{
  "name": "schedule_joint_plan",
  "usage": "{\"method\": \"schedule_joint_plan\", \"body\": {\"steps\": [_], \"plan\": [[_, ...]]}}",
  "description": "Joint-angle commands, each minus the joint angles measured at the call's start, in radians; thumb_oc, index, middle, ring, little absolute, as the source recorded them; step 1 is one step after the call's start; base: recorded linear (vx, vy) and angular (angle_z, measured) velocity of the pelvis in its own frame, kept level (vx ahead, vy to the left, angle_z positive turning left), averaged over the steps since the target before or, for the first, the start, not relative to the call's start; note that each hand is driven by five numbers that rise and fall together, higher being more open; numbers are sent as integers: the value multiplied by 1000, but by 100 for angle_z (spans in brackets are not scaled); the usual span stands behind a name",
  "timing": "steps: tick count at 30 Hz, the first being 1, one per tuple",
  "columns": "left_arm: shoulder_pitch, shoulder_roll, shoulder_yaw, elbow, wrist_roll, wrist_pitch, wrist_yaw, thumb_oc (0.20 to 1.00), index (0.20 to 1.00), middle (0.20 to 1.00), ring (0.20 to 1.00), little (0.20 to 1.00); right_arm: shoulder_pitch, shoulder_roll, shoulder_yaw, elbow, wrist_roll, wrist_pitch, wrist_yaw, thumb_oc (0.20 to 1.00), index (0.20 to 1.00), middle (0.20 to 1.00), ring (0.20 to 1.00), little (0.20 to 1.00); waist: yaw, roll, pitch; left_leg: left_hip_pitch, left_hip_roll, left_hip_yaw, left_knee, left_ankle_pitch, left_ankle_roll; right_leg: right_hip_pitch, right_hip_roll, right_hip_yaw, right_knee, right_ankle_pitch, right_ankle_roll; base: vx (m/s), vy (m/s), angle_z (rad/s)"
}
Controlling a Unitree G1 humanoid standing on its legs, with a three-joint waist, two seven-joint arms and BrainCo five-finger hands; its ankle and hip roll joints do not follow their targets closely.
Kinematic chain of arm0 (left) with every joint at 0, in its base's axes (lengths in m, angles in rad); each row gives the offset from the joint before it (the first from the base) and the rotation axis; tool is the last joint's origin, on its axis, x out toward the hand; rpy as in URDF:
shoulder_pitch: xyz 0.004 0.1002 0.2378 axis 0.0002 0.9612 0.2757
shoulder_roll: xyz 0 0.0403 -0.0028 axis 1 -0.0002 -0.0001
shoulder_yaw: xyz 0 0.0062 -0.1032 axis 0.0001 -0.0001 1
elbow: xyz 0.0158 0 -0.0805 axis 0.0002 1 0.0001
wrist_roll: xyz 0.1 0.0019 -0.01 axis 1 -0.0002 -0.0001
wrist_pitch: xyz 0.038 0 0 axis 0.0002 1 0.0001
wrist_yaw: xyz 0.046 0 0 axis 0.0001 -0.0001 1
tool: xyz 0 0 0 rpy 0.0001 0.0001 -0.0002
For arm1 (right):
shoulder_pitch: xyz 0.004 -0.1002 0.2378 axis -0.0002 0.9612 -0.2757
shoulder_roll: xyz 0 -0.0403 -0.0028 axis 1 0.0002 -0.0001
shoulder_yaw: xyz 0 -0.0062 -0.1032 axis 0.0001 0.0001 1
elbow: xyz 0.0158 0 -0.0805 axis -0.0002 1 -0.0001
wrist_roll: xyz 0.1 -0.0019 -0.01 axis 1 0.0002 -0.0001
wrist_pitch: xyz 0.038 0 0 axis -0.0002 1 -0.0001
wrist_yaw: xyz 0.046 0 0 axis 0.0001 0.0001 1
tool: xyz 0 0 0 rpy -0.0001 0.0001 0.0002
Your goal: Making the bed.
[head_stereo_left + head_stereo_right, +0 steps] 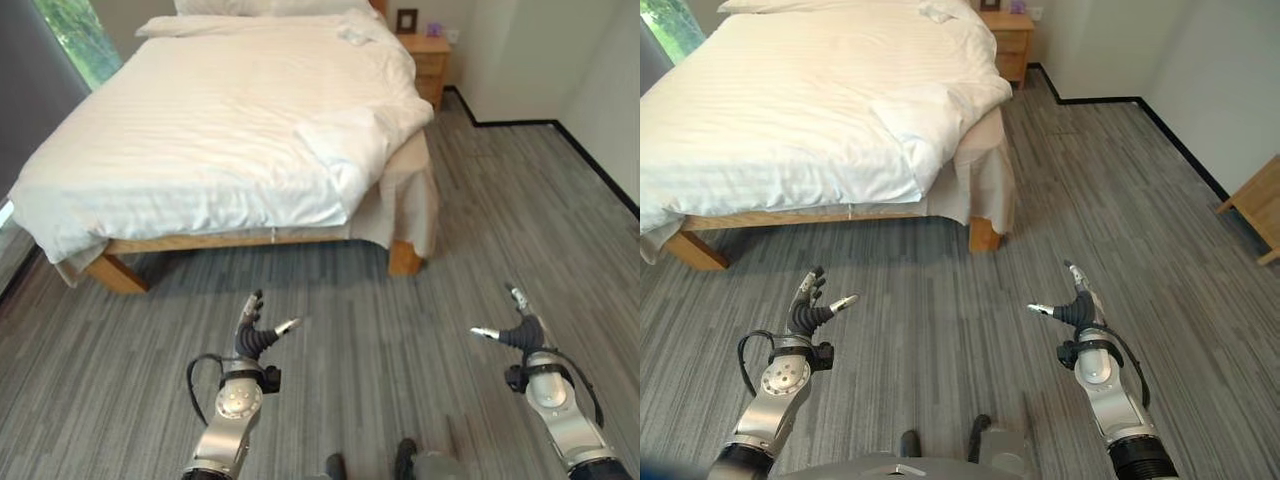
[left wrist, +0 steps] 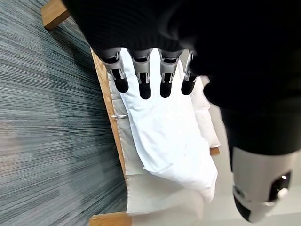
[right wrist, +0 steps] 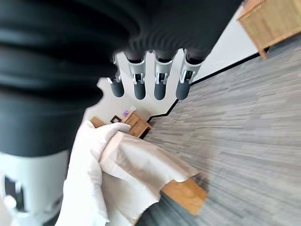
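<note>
**Both hands free, short of the bed**

We hold our left hand [image 1: 250,335] and right hand [image 1: 520,328] over the floor [image 1: 400,330], fingers [image 2: 141,77] spread loose, gripping nothing. The bed [image 1: 220,130] stands at eleven o'clock, well apart, its duvet [image 1: 200,150] folded back at the near right corner. A nightstand [image 1: 428,60] sits at one o'clock.

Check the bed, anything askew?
Yes. The duvet is folded back on itself at the foot corner on the nightstand side, leaving a rumpled flap and baring the beige skirt underneath. Both hands, left and right, hang open over the floor, touching nothing.
</note>
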Motion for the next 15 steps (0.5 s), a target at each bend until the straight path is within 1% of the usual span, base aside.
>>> {"method": "schedule_joint_plan", "body": {"steps": [1, 2, 3, 4, 5, 6, 7, 8, 9, 10, 11, 12, 13, 14, 15], "plan": [[-45, 21, 7, -24, 5, -35, 2, 1000, 1000, 1000, 1000, 1000, -51, 10, -23, -8, 27, -7, -21, 1000, 1000, 1000, 1000, 1000, -9, -16, 48, 111, 55, -32, 11, -107, -70, 106, 38, 23, -182, 54, 25, 290, -180, 11], [-43, 19, 11, -23, 5, -35, -6, 1000, 1000, 1000, 1000, 1000, -46, 2, -26, -27, 22, -5, -15, 1000, 1000, 1000, 1000, 1000, -8, -18, 48, 126, 59, -40, 11, -124, -70, 126, 50, 40, -208, 52, 20, 334, -203, 5], [-29, 7, 16, -21, 6, -35, -9, 1000, 1000, 1000, 1000, 1000, -47, -1, -22, -35, 21, -8, -9, 1000, 1000, 1000, 1000, 1000, -5, -23, 40, 153, 64, -43, 11, -135, -70, 150, 64, 54, -231, 55, 8, 339, -212, 3], [-12, -3, 16, -19, 3, -35, -12, 1000, 1000, 1000, 1000, 1000, -50, -9, -19, -39, 24, -9, -4, 1000, 1000, 1000, 1000, 1000, -1, -26, 38, 150, 76, -38, 85, -145, -74, 175, 74, 59, -238, 48, -6, 316, -250, 25], [3, -15, 14, -21, -5, -31, -16, 1000, 1000, 1000, 1000, 1000, -61, -19, -19, -53, 25, -14, -4, 1000, 1000, 1000, 1000, 1000, 5, -32, 37, 100, 97, -37, 233, -124, -86, 205, 85, 63, -252, 46, -31, 269, -286, 29], [17, -26, 12, -20, -24, -29, -21, 1000, 1000, 1000, 1000, 1000, -69, -34, -22, -68, 28, -15, -5, 1000, 1000, 1000, 1000, 1000, 17, -39, 47, 23, 116, -50, 407, -85, -86, 237, 93, 63, -262, 37, -57, 291, -485, 15], [14, -30, -4, -16, -55, -26, -20, 1000, 1000, 1000, 1000, 1000, -89, -59, -21, -95, 44, -21, -8, 1000, 1000, 1000, 1000, 1000, 52, -51, 93, -165, 137, -130, 800, 0, -82, 294, 106, 49, -278, 16, -109, 310, -459, 2], [13, -33, -14, -13, -62, -21, -18, 1000, 1000, 1000, 1000, 1000, -104, -71, -17, -101, 49, -20, -12, 1000, 1000, 1000, 1000, 1000, 81, -68, 114, -242, 102, -158, 941, 20, -73, 323, 98, 54, -282, 7, -128, 302, -377, 5], [13, -34, -17, -13, -68, -23, -17, 1000, 1000, 1000, 1000, 1000, -109, -80, -20, -108, 48, -13, -13, 1000, 1000, 1000, 1000, 1000, 97, -75, 123, -322, 68, -172, 1012, -5, -63, 343, 96, 54, -286, -3, -132, 301, -124, -8], [20, -35, -18, -19, -72, -24, -16, 1000, 1000, 1000, 1000, 1000, -111, -84, -17, -108, 46, -9, -13, 1000, 1000, 1000, 1000, 1000, 114, -76, 125, -372, 35, -166, 1033, -32, -59, 366, 96, 66, -287, -15, -133, 471, -21, -37], [46, -40, -8, -34, -72, -26, -13, 1000, 1000, 1000, 1000, 1000, -98, -80, -18, -118, 47, -3, -3, 1000, 1000, 1000, 1000, 1000, 146, -71, 117, -426, -10, -141, 948, -64, -56, 410, 101, 92, -296, -50, -127, 580, 22, -57], [53, -41, -1, -36, -73, -25, -13, 1000, 1000, 1000, 1000, 1000, -91, -79, -19, -115, 43, -2, -6, 1000, 1000, 1000, 1000, 1000, 160, -73, 107, -434, -17, -112, 827, -49, -54, 431, 99, 102, -300, -70, -122, 822, 84, -61], [61, -39, 4, -40, -65, -23, -22, 1000, 1000, 1000, 1000, 1000, -72, -81, -28, -120, 28, -1, -4, 1000, 1000, 1000, 1000, 1000, 168, -68, 86, -421, 14, -63, 614, -48, -48, 469, 102, 104, -306, -115, -111, 1213, 210, -80], [58, -29, -1, -32, -43, -12, -28, 1000, 1000, 1000, 1000, 1000, -63, -93, -35, -102, -1, 1, -18, 1000, 1000, 1000, 1000, 1000, 167, -57, 59, -385, 73, 2, 209, 55, -79, 547, 107, 86, -315, -171, -87, 998, 195, -48], [57, -30, -2, -32, -43, -12, -28, 1000, 1000, 1000, 1000, 1000, -65, -93, -35, -101, -2, 1, -19, 1000, 1000, 1000, 1000, 1000, 168, -55, 60, -374, 72, 12, 177, 85, -75, 543, 108, 83, -315, -166, -87, 868, 184, -22]]}}
